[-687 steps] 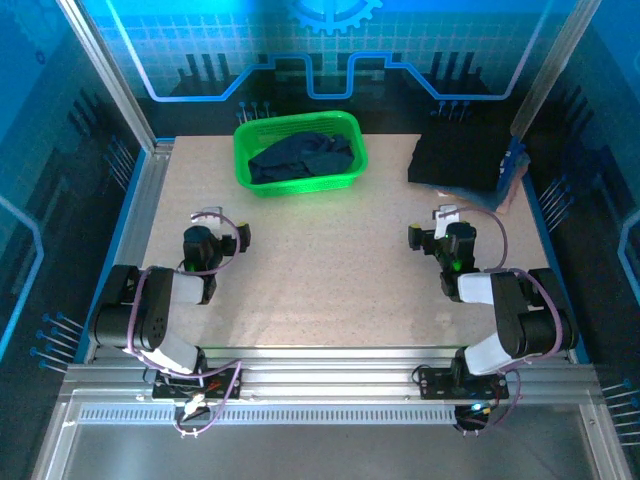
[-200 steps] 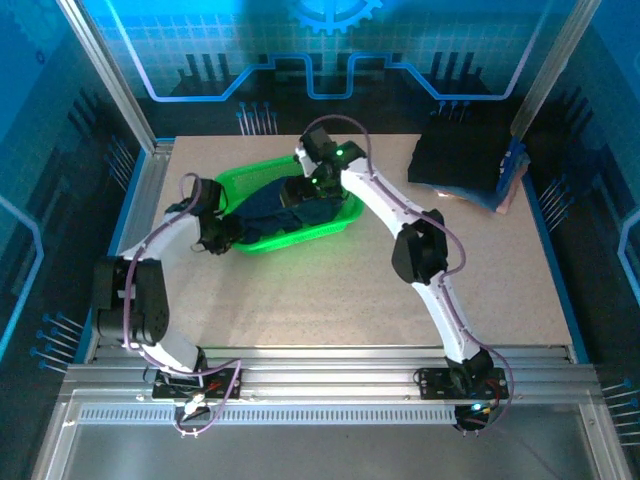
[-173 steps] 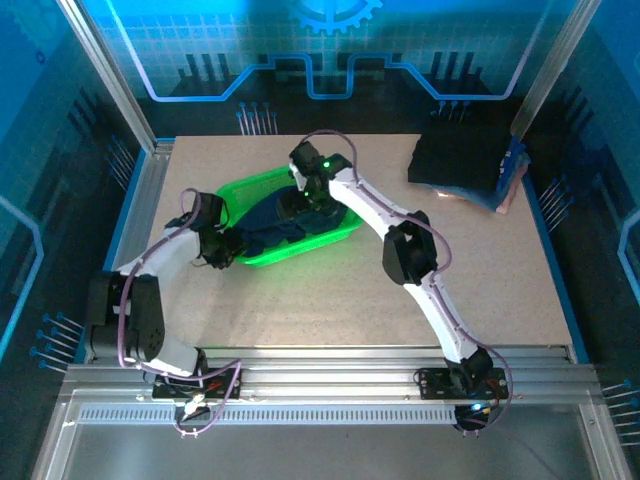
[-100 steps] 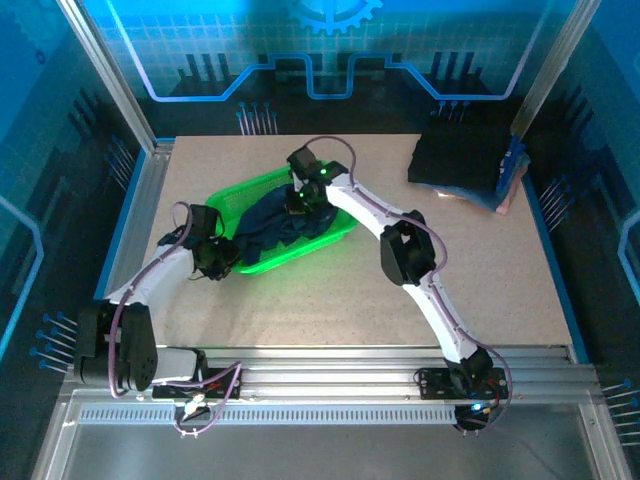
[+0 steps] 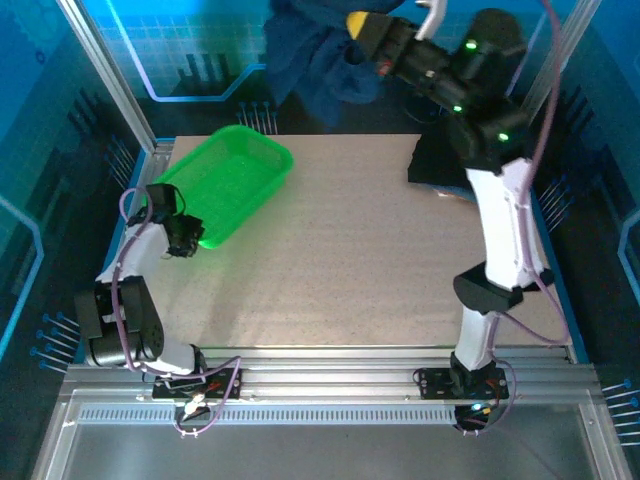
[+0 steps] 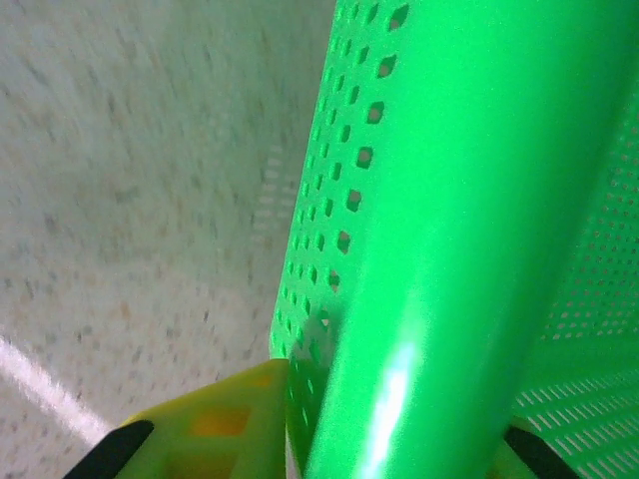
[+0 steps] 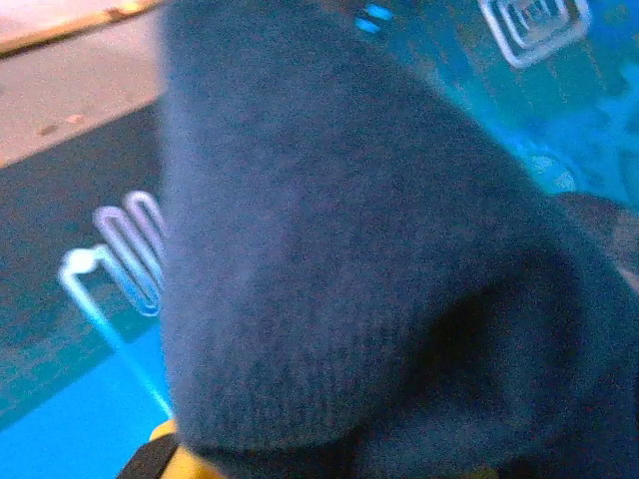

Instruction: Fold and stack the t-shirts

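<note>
A navy-blue t-shirt (image 5: 315,55) hangs high above the table's far edge, bunched and drooping from my right gripper (image 5: 362,25), which is shut on it. In the right wrist view the same navy cloth (image 7: 349,249) covers the jaws. A pile of near-black folded t-shirts (image 5: 462,162) lies at the table's far right corner. My left gripper (image 5: 190,240) is shut on the rim of the green mesh basket (image 5: 225,180), which sits tilted and empty at the far left. In the left wrist view the green basket rim (image 6: 449,249) runs between the yellow fingers (image 6: 215,429).
Speckled beige tabletop (image 5: 350,270) stretches between the basket and the folded pile. Metal frame rails (image 5: 135,200) border the table's left side. A blue patterned wall stands behind the far edge.
My right arm has lifted the navy shirt out of the basket and swung it high toward the far right. My left gripper has dragged the now-empty basket toward the left edge.
</note>
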Robot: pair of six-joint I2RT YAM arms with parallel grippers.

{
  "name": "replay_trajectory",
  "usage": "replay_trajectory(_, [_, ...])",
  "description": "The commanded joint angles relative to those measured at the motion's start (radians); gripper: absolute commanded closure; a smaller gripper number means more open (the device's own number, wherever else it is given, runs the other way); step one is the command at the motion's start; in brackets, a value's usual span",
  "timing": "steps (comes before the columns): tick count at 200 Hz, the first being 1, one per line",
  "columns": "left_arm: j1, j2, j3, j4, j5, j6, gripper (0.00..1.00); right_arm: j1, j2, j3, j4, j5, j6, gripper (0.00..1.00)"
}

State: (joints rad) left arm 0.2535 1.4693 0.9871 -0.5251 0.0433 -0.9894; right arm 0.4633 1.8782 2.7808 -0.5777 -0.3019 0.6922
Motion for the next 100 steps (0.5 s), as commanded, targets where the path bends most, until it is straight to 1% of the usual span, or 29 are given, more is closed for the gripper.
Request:
replay_trajectory(1, [0.038,0.033,0.095,0.051,-0.049,-0.101,0.88,-0.011,0.066,-0.057,-0.157,-0.081,-0.016,1.0])
replay_trajectory(17, [0.053,0.069,0.13,0.053,-0.063,-0.132,0.91,-0.013,0.058,-0.155,-0.206,-0.128,-0.047,1.0])
replay_trajectory(28, [0.056,0.095,0.144,0.053,-0.074,-0.154,0.92,-0.005,0.048,-0.262,-0.227,-0.181,-0.067,1.0])
replay_trajectory(50, [0.062,0.132,0.137,0.08,-0.085,-0.219,0.93,0.051,0.012,-0.566,-0.267,-0.188,-0.149,1.0])
replay_trajectory(60, [0.062,0.158,0.14,0.095,-0.081,-0.239,0.93,0.077,-0.006,-0.724,-0.264,-0.154,-0.182,1.0])
replay_trajectory(63, [0.062,0.168,0.145,0.095,-0.08,-0.242,0.94,0.082,-0.01,-0.772,-0.261,-0.14,-0.187,0.96])
replay_trajectory(67, [0.062,0.181,0.153,0.096,-0.079,-0.243,0.94,0.085,-0.011,-0.831,-0.254,-0.132,-0.19,0.88])
replay_trajectory(71, [0.063,0.193,0.161,0.097,-0.077,-0.246,0.94,0.085,-0.009,-0.881,-0.248,-0.137,-0.193,0.76])
replay_trajectory(78, [0.062,0.212,0.17,0.103,-0.075,-0.251,0.94,0.08,-0.004,-0.953,-0.246,-0.142,-0.196,0.52])
replay_trajectory(82, [0.062,0.222,0.176,0.108,-0.073,-0.253,0.94,0.076,-0.005,-0.983,-0.25,-0.136,-0.196,0.44])
replay_trajectory(87, [0.062,0.234,0.18,0.114,-0.072,-0.257,0.94,0.07,-0.012,-1.017,-0.251,-0.13,-0.197,0.38])
replay_trajectory(100, [0.064,0.265,0.208,0.114,-0.065,-0.253,0.95,0.046,-0.071,-1.09,-0.233,-0.121,-0.202,0.28])
